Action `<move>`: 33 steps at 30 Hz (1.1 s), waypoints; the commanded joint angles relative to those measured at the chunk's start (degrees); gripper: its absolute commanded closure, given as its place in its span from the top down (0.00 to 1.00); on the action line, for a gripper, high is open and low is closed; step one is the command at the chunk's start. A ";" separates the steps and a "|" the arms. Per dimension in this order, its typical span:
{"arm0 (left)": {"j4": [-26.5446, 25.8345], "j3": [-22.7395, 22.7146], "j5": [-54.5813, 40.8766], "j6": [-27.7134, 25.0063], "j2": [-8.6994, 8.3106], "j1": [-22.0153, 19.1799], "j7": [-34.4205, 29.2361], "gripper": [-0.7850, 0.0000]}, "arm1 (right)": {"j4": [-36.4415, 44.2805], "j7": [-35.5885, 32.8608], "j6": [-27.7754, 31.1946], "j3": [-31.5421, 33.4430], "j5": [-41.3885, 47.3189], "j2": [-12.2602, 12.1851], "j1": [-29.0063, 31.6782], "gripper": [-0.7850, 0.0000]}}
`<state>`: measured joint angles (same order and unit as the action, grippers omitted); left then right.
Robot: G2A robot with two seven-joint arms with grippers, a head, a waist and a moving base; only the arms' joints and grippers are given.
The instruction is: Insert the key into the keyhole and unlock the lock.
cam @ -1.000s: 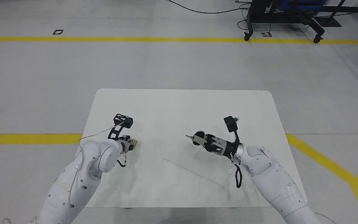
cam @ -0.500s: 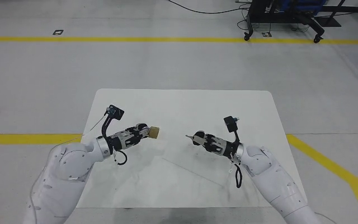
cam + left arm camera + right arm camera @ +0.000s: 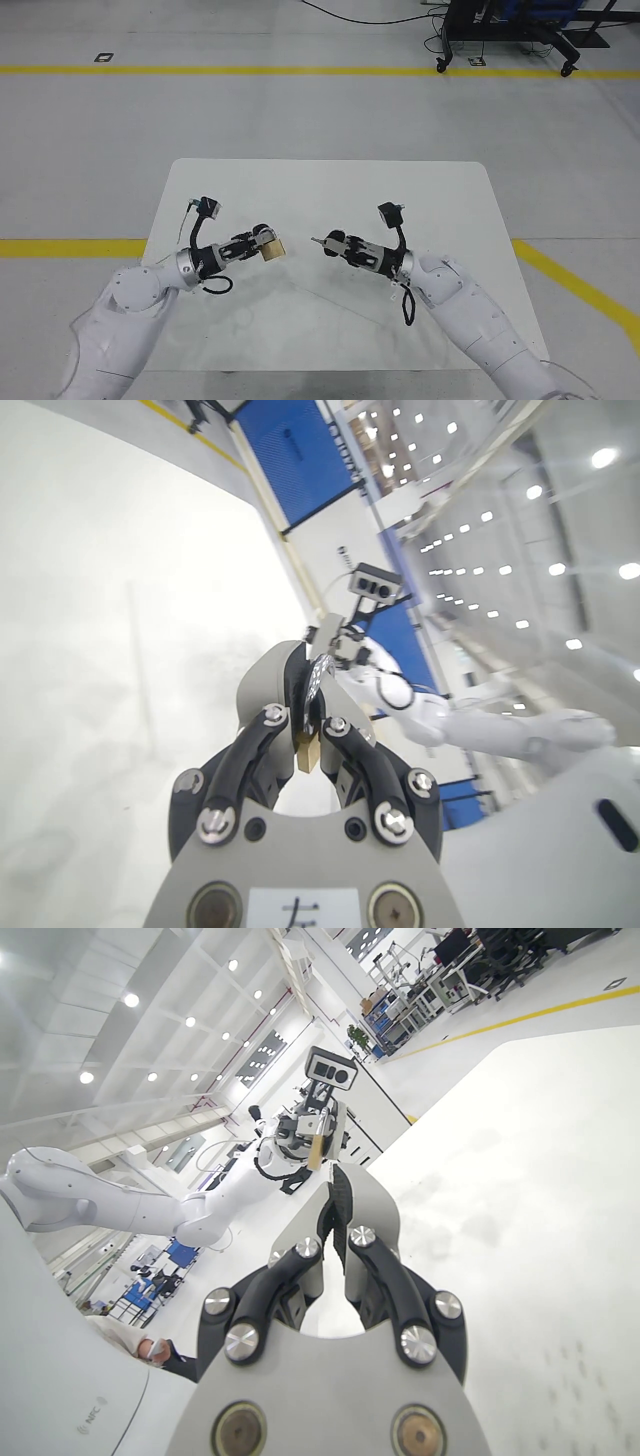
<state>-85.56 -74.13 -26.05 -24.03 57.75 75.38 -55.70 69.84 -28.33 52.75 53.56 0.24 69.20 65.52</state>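
Note:
Over the middle of the white table, my left gripper is shut on a brass padlock and holds it off the surface. The left wrist view shows the padlock's brass body and silver shackle pinched between the closed fingers. A short gap to the right, my right gripper is shut on a small key whose tip points at the padlock. From the right wrist view, the padlock sits just beyond my closed right gripper, apart from it.
The tabletop carries nothing besides faint scuff marks. Yellow floor lines run behind and beside the table. A black wheeled cart stands far off at the back right.
My left arm rose from low over the table's left side toward the table's middle, carrying the padlock. The right gripper shifted left with the key, so the gap between key and padlock shrank.

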 commanded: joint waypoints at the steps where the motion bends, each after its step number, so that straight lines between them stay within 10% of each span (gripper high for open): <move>1: 4.25 1.02 -9.12 2.80 0.24 -2.54 -5.68 0.00 | -1.32 0.37 -0.28 -2.12 0.74 0.83 -1.94 0.00; 10: 5.50 1.31 -9.35 3.77 0.29 -3.49 -6.68 0.00 | -2.75 1.48 0.20 -4.21 1.48 1.87 -3.79 0.00; 19: 4.92 5.95 -3.37 22.28 1.14 -7.18 3.87 0.00 | 0.51 4.78 -3.16 -2.57 -0.52 1.63 -1.76 0.00; 33: 4.02 7.15 0.17 21.64 1.46 -8.74 6.71 0.00 | 2.70 6.82 -4.73 -0.91 -3.51 1.22 -0.18 0.00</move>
<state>-81.55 -66.99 -25.88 -2.38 59.21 66.64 -48.99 72.55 -21.51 48.02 52.65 -3.27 70.42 65.34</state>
